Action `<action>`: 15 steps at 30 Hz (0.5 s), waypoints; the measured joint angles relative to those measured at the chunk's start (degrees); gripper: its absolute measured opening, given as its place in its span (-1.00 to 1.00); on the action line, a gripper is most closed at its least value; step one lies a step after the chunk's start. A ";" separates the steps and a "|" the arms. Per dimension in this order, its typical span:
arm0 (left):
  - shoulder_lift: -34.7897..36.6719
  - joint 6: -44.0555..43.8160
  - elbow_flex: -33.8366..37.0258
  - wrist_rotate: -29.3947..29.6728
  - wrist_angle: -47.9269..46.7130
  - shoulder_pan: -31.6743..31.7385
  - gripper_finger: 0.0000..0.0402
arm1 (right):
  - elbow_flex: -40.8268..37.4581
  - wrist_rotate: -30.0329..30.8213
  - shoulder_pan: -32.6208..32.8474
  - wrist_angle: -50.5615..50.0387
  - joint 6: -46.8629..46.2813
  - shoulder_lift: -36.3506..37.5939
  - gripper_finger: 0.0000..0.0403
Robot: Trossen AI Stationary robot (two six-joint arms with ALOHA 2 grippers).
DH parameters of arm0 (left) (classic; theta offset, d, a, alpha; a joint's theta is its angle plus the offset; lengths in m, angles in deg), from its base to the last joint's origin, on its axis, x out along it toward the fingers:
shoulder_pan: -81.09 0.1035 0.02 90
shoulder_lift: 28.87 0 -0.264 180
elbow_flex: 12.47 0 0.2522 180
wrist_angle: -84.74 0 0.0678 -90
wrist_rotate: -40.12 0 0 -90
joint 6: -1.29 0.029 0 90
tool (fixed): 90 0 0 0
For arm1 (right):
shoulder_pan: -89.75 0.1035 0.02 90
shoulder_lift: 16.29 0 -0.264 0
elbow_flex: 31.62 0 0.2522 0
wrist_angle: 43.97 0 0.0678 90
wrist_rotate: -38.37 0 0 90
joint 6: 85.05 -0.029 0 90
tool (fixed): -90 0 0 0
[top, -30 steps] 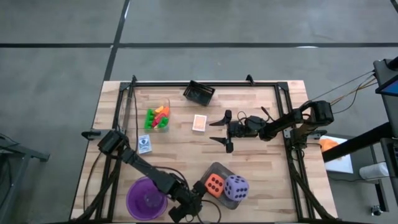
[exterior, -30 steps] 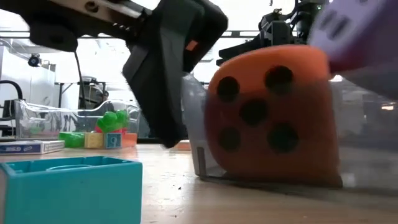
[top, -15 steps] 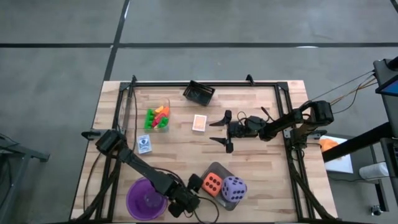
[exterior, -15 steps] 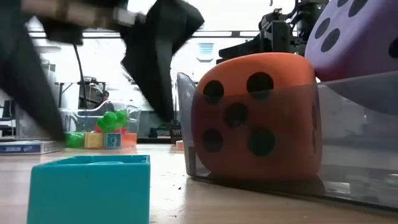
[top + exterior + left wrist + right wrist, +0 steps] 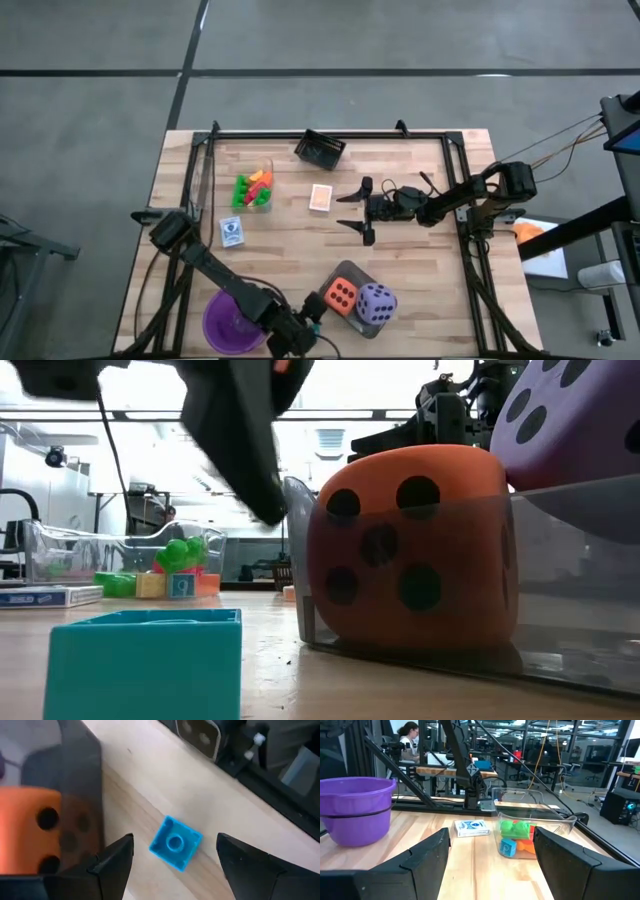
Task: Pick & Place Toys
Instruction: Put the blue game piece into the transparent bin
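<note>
purple die (image 5: 585, 420) gets chopped off by the low view's edge, and the orange die (image 5: 37, 827) sits half-hidden behind the tray wall (image 5: 82, 795).

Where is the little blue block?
The blue block lies flat on the wooden table at its near edge, beside the grey tray with the orange die. The open left pincer hovers right above it.
</note>
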 joint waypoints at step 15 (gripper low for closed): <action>-0.83 8.35 -0.09 -5.27 2.76 1.36 0.42 | 0.00 0.22 0.01 -0.02 -0.13 0.00 0.41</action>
